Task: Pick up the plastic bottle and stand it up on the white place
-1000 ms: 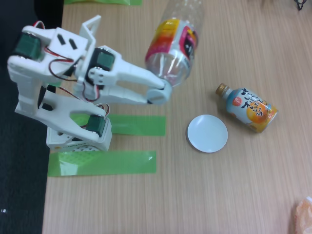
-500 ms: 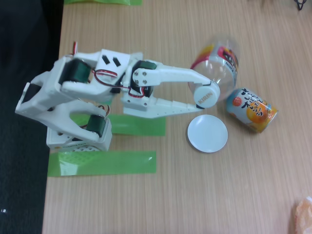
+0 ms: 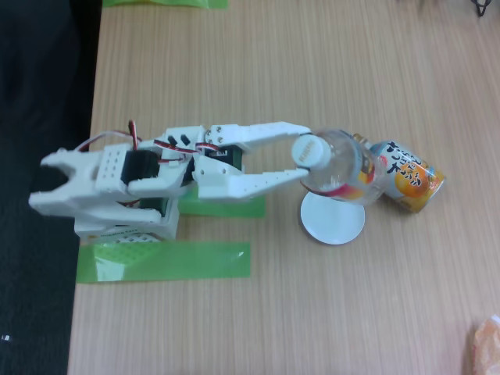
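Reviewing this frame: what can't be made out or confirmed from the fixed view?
- Whether the clear plastic bottle with a white screw cap touches the small flat round white disc: the bottle is seen nearly from above and covers the disc's upper part.
- The tool's finger contact: the cap hides it.
- The light-blue and orange bottle's gold cap end: behind the clear bottle.
- The orange item at the right edge: cropped, blurred.

An office or hobby-lab desk is showing here: a light wood-grain laminate tabletop (image 3: 312, 312) is carrying green tape strips (image 3: 164, 260) marking the base spot of a white 3D-printed arm (image 3: 156, 168).
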